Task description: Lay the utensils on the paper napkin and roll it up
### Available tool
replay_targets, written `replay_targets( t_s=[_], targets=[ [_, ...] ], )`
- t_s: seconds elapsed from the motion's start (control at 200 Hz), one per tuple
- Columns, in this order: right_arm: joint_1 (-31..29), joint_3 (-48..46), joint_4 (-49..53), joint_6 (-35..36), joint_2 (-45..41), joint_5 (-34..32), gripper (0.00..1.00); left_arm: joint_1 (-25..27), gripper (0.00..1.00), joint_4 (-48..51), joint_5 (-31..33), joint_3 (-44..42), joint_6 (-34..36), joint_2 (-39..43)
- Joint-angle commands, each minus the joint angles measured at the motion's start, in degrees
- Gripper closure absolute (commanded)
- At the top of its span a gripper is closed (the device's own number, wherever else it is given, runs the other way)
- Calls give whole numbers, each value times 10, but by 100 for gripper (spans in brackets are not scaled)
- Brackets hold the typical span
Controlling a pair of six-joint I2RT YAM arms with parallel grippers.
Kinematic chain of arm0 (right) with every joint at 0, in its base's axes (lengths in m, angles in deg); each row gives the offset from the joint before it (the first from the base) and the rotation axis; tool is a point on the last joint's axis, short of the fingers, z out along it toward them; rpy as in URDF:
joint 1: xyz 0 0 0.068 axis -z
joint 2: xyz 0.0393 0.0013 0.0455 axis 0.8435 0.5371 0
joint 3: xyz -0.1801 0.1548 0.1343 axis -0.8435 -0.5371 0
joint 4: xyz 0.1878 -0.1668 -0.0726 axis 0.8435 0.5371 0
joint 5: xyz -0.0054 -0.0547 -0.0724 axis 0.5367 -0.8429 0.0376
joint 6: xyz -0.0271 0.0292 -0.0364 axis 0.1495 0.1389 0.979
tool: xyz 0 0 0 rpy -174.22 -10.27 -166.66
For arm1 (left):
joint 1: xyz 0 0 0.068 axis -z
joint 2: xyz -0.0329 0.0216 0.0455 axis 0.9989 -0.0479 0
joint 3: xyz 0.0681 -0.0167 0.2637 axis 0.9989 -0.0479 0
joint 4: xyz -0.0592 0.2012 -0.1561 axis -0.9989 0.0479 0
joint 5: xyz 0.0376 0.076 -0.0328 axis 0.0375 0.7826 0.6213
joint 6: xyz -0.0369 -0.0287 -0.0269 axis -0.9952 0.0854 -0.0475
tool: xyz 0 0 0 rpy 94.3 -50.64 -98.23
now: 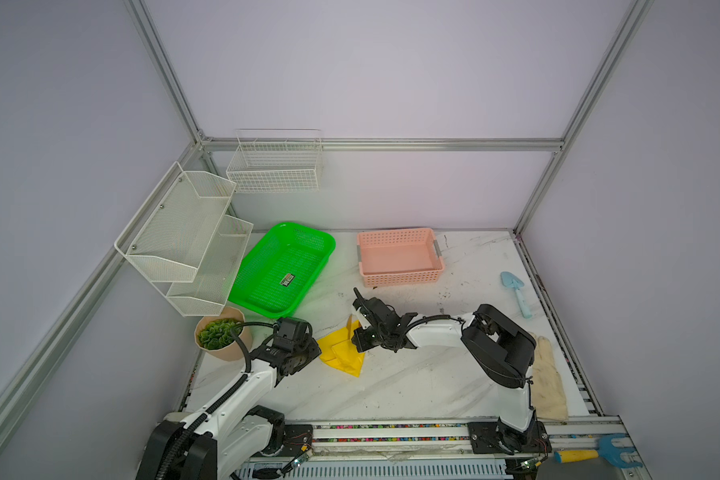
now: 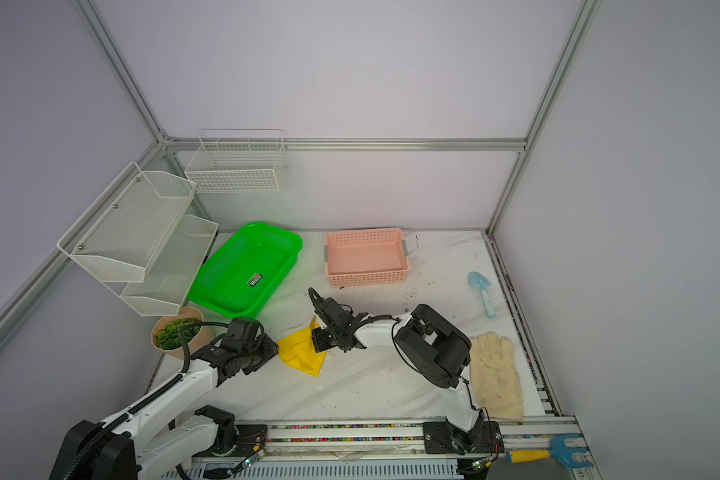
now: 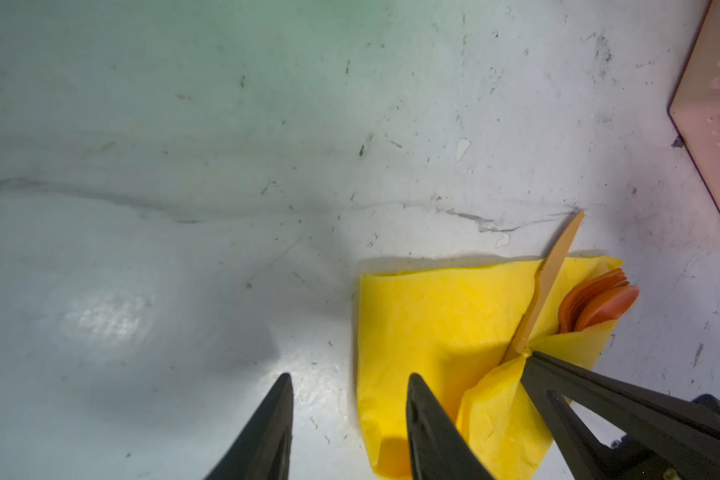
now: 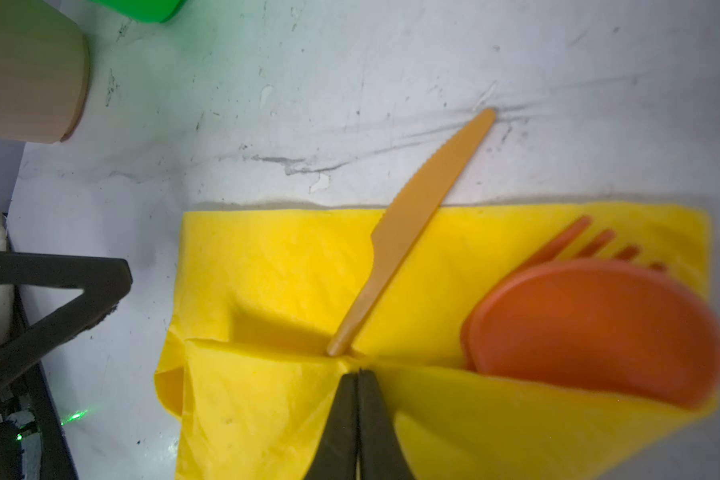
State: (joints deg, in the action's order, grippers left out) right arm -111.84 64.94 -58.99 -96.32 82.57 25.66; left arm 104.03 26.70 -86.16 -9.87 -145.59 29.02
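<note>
Our right gripper [image 4: 357,374] has its jaws pressed together on a raised fold of the napkin [image 4: 275,266], pinching the thin paper into a ridge. Just ahead of its tips, the knife [image 4: 416,199] handle ends against that fold, and the blade runs away from us, past the napkin's far edge onto the table [image 4: 350,83]. Beside the pinch, the spoon [image 4: 591,332] sits partly under the lifted flap, and the tines of the fork [image 4: 574,241] show just beyond its bowl. Our left gripper [image 3: 350,378] stands with its jaws apart, holding nothing. One finger hovers over the napkin's side edge, the other over bare table.

We judge the roll is only begun. To do it well, we carry the pinched fold low and slowly over the utensils, since this paper could tear or slip free. The knife lies skewed, so it may poke out of the roll. We would bring the left gripper in to hold the loose side down while the right one turns the fold over.
</note>
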Motion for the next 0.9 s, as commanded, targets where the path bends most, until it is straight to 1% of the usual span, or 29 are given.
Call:
replay_targets(
  t_s=[0.0,0.21,0.29,0.47,0.55,0.745,0.825,0.895],
  targets=[
    [-3,-17,109,9,20,-21,93,-7,56,-30,-9,-1,5,-13],
    [-3,-12,107,5,23,-22,92,-10,57,-77,-50,12,16,-80],
    [-3,-10,109,4,22,-23,93,-10,58,-76,-51,22,20,-107],
    [-3,-13,105,0,16,-25,93,-10,60,-99,-57,21,23,-134],
    [-3,-14,103,-3,16,-25,93,-10,67,-103,-56,21,23,-143],
    [-3,-15,99,-6,15,-25,93,-11,87,-105,-51,18,28,-147],
    [-3,-14,96,-6,15,-24,93,-9,91,-108,-60,21,31,-136],
    [-3,-14,96,-5,17,-24,93,-5,93,-114,-70,22,31,-119]
  ],
)
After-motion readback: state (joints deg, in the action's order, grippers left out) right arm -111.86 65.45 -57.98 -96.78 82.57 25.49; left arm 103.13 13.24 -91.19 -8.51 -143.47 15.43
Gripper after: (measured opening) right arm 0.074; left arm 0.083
